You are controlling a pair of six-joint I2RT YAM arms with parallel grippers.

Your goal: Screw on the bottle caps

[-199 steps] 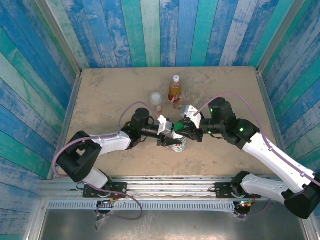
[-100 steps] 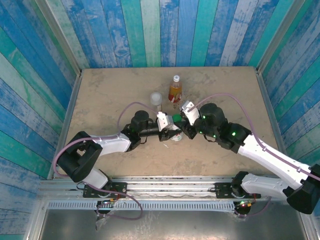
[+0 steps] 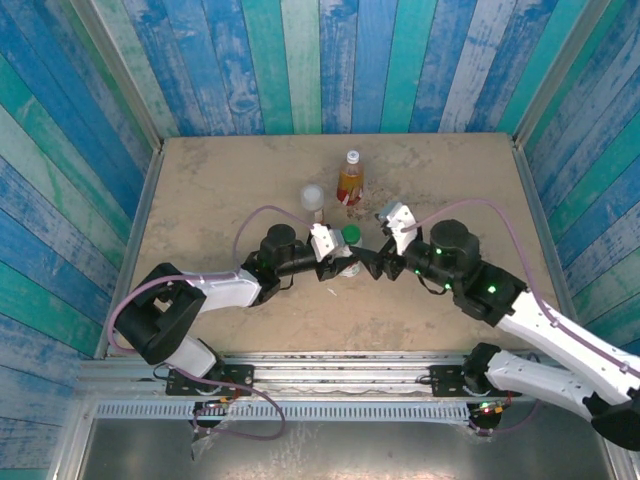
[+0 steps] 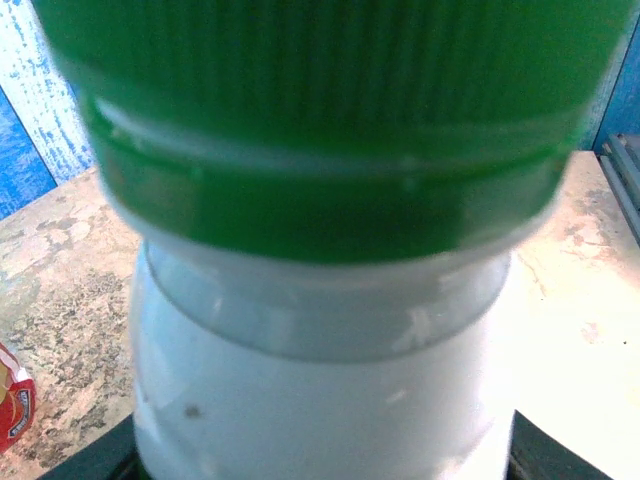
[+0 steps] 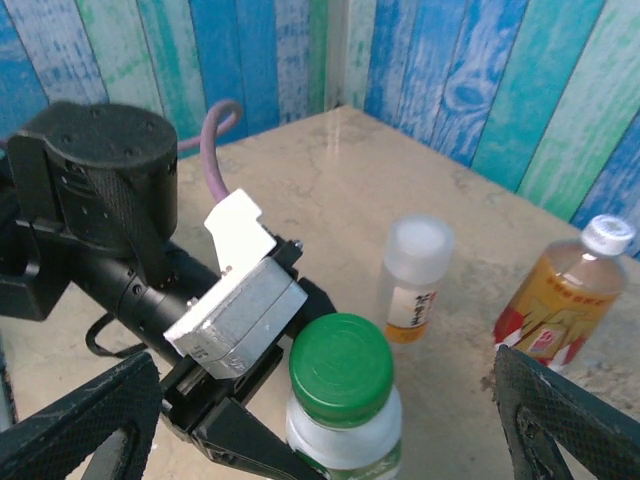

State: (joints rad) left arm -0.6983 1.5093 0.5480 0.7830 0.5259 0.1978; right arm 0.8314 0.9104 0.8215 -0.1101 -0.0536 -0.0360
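Observation:
A white bottle (image 5: 345, 445) with green print stands upright, its dark green cap (image 5: 342, 370) on its neck. My left gripper (image 3: 338, 264) is shut on the bottle's body (image 4: 320, 400), just below the green cap (image 4: 320, 120). My right gripper (image 3: 380, 258) is open just right of the green cap (image 3: 351, 235), touching nothing. Its fingers (image 5: 85, 425) stand wide apart on either side of the bottle. The short clear bottle (image 5: 412, 290) carries a whitish cap (image 5: 420, 240). The amber bottle (image 5: 558, 300) carries a small white-grey cap (image 5: 608, 235).
The amber bottle (image 3: 349, 182) and the short clear bottle (image 3: 314, 200) stand just behind the grippers on the sandy tabletop (image 3: 220, 190). Blue-green plank walls (image 3: 300, 60) close in three sides. A red label (image 4: 12, 395) shows at the left wrist view's edge.
My right gripper has let go of the green cap, opened wide and drawn back to the right. My left gripper still holds the white bottle, shifted slightly toward the back.

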